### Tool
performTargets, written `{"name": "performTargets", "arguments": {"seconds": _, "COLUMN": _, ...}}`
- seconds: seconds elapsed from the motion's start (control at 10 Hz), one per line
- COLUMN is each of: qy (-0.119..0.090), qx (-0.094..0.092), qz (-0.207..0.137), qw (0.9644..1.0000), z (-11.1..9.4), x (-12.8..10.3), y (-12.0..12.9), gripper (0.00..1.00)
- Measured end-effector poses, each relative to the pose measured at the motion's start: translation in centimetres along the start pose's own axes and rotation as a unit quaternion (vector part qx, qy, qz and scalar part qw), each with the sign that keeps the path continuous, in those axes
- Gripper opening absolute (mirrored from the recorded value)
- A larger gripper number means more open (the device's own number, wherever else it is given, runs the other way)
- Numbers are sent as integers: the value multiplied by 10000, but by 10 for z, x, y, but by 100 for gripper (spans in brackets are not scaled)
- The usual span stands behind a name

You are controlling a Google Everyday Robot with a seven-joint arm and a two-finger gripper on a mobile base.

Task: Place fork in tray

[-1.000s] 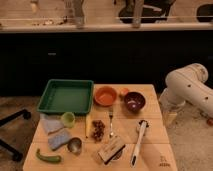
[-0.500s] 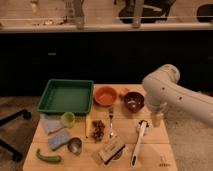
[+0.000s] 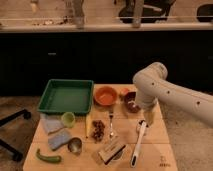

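Note:
The small silver fork [image 3: 111,125] lies flat near the middle of the wooden table, tines toward the back. The green tray [image 3: 50,93] stands at the table's back left, and nothing shows inside it. My white arm [image 3: 152,82] reaches in from the right and bends down over the table's right side. My gripper [image 3: 147,117] hangs well above the table, to the right of the fork and apart from it, near the top end of the white-handled brush [image 3: 138,143]. It holds nothing that I can see.
An orange bowl [image 3: 106,95] and a dark bowl [image 3: 132,104] stand behind the fork. A small green cup [image 3: 68,119], a metal cup [image 3: 75,145], a green pepper [image 3: 48,158], cloths [image 3: 51,124], a bunch of dark grapes and a box [image 3: 111,149] lie around it.
My arm has swung left from the table's right edge to over its right side. The gripper has come near the brush's top end. The fork and the other things have not moved.

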Motion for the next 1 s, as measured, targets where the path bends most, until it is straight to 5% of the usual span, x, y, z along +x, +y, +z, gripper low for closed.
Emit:
{"name": "performTargets", "arguments": {"seconds": 0.4, "qy": -186, "qx": -171, "qz": -549, "qw": 9982, "z": 12, "x": -15, "y": -15, "gripper": 80}}
{"name": "performTargets", "arguments": {"seconds": 1.0, "qy": -177, "qx": -150, "qz": -551, "qw": 9982, "z": 12, "x": -14, "y": -14, "gripper": 80}}
